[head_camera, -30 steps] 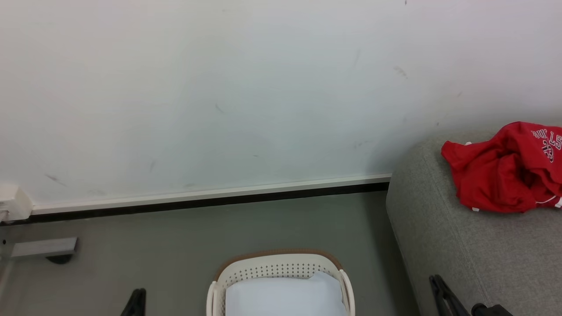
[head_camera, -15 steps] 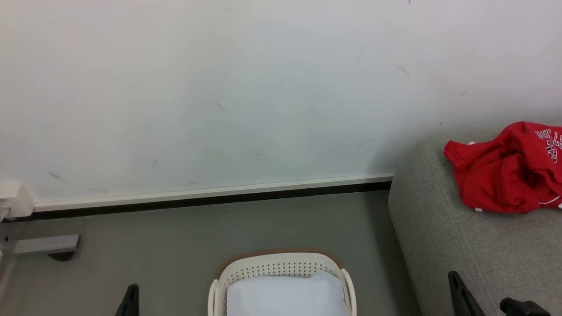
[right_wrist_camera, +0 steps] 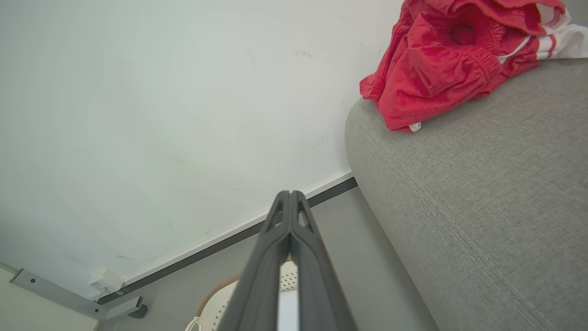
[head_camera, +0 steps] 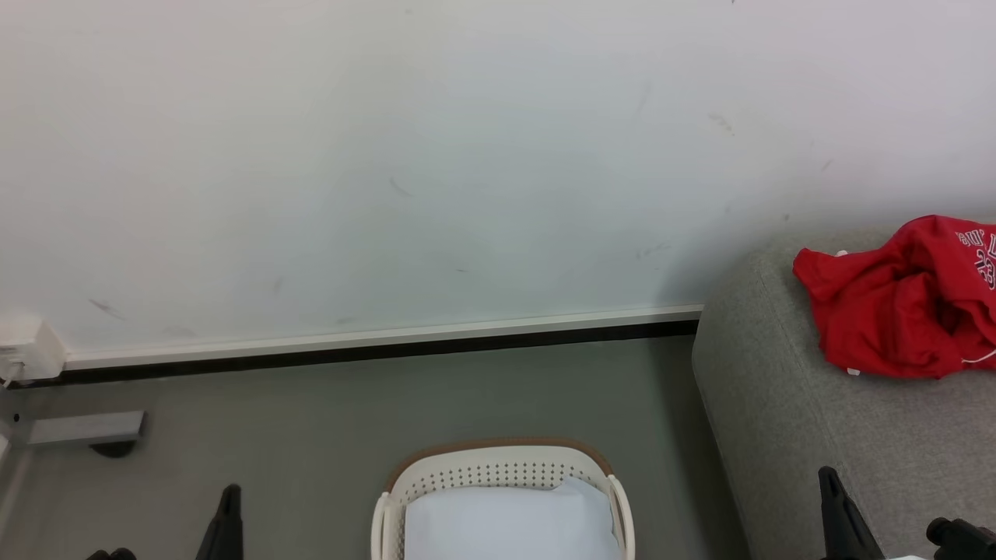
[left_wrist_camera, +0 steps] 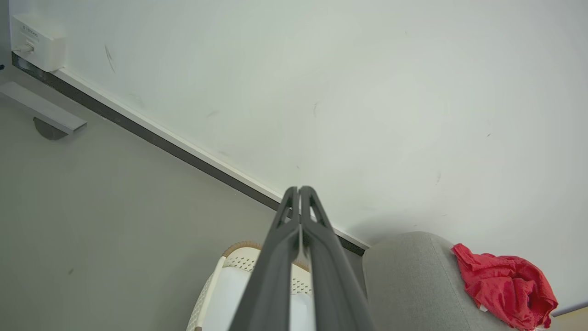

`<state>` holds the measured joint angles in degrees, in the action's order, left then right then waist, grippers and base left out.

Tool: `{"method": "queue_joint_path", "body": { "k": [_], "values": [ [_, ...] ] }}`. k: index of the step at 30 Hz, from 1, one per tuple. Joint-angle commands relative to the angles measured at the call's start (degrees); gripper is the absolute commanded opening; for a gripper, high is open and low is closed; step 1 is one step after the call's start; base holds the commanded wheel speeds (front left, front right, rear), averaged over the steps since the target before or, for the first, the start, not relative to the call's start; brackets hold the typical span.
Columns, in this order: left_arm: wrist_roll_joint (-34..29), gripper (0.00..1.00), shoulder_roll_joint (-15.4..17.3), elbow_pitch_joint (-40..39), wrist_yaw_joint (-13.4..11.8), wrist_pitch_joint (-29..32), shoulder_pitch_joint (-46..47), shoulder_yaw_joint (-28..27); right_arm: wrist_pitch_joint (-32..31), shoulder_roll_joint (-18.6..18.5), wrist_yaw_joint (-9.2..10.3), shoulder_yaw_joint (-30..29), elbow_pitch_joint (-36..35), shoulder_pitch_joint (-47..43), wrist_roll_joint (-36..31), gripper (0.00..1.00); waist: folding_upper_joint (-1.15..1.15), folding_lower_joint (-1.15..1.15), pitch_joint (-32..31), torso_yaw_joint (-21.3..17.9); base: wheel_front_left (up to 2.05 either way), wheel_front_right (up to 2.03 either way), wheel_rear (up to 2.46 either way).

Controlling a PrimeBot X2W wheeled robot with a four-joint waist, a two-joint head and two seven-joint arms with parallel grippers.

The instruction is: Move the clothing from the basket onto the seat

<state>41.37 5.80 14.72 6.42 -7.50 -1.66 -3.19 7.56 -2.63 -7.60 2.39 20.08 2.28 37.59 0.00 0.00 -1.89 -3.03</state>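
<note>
The red clothing (head_camera: 903, 311) lies crumpled on the grey seat (head_camera: 778, 404) at the right; I also see the clothing (left_wrist_camera: 505, 285) (right_wrist_camera: 436, 69) from both wrists. The cream basket (head_camera: 498, 459) with its brown rim stands on the floor at the bottom centre, holding a pale bluish-white sheet (head_camera: 506, 521). My left gripper (head_camera: 229, 494) (left_wrist_camera: 299, 189) is shut and empty, low at the left of the basket. My right gripper (head_camera: 826, 476) (right_wrist_camera: 289, 194) is shut and empty, low in front of the seat.
A white wall (head_camera: 389, 155) with a dark baseboard (head_camera: 373, 350) runs behind the basket. A grey metal bracket (head_camera: 85, 428) and a white box (head_camera: 23, 350) sit at the far left. Grey floor (head_camera: 311, 420) spreads between basket and wall.
Both grippers went from partly open to shut. The camera view shifted slightly; the right gripper shows further right and the left one slightly higher left. The clothing stays on the seat.
</note>
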Motion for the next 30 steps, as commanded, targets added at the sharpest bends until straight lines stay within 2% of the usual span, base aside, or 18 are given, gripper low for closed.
{"method": "queue_joint_path", "body": {
  "k": [1,30],
  "values": [
    [1.96,0.00,0.24,-0.93,-0.35,0.52,1.51,-0.46,-0.33,-0.53,0.05,-0.45,-1.09,1.71,1.98,0.00,0.00,0.00,0.02,0.04,0.00,0.00,0.00],
    [21.67,0.00,-1.00,-2.37,-1.15,5.94,4.18,-1.67,-5.27,-1.13,0.09,-3.14,-2.95,3.14,23.95,0.00,0.00,0.00,0.56,0.95,0.00,0.00,0.00]
  ]
}}
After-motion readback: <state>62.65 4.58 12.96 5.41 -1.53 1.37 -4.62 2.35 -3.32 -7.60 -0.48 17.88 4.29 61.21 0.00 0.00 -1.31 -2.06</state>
